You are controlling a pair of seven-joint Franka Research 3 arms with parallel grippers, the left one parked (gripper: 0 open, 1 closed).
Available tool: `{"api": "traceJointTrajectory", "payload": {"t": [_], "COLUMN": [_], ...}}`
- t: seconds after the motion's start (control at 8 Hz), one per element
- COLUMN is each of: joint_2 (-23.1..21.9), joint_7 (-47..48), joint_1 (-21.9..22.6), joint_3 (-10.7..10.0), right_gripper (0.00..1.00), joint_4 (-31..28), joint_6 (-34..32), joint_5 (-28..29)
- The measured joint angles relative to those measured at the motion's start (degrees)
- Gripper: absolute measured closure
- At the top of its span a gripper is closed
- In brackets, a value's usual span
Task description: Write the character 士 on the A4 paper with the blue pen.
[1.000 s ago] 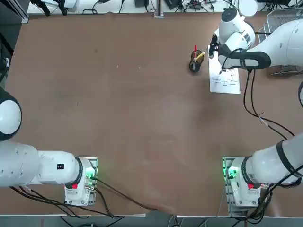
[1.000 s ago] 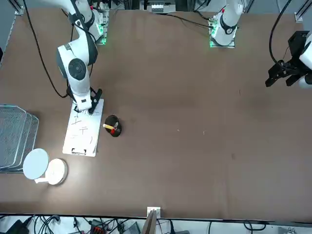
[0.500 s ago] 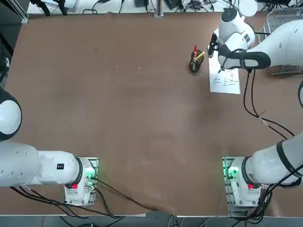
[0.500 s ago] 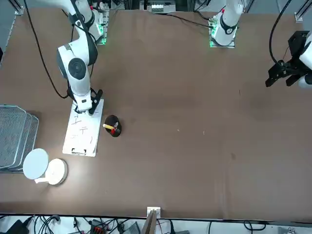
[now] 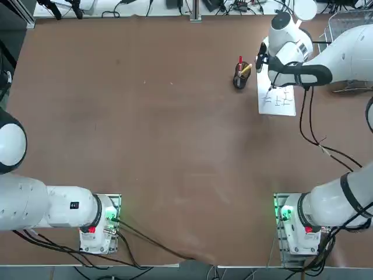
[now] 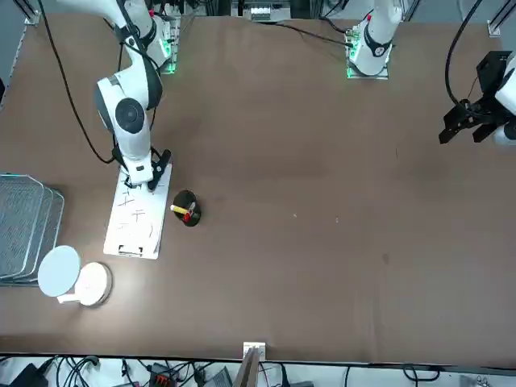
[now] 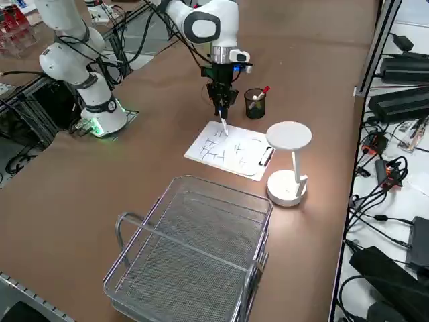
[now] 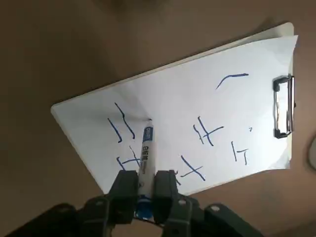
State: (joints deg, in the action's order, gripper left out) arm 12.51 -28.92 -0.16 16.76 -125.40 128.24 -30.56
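right gripper (image 8: 145,190) clamped on the blue pen (image 8: 146,150), over the a4 paper (image 8: 197,113).
i see the pen running out from between the fingers, tip meeting the clipped sheet among blue strokes.

Over the last second the right gripper (image 5: 271,86), clamped on the blue pen (image 8: 146,148), stayed nearly still over the A4 paper. Pen tip ended on the paper beside two short strokes.
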Motion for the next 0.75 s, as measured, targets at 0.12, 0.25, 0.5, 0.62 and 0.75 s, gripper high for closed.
{"api": "traceJointTrajectory", "payload": {"t": [0.12,0.25,0.5,0.62,0.75], "joint_2": [0.0,-0.1,-0.1,-0.2,-0.3], "joint_7": [0.7,1.7,4.0,5.1,5.8], "joint_1": [0.0,0.0,0.0,0.0,0.0], "joint_3": [0.0,0.2,0.9,1.5,2.1], "right_gripper": [0.79,0.79,0.79,0.79,0.79], "joint_4": [-0.1,-0.2,-0.5,-0.7,-0.7], "joint_6": [0.0,0.0,-0.3,-0.8,-1.7], "joint_5": [0.0,-0.1,-0.6,-0.7,-0.8]}}
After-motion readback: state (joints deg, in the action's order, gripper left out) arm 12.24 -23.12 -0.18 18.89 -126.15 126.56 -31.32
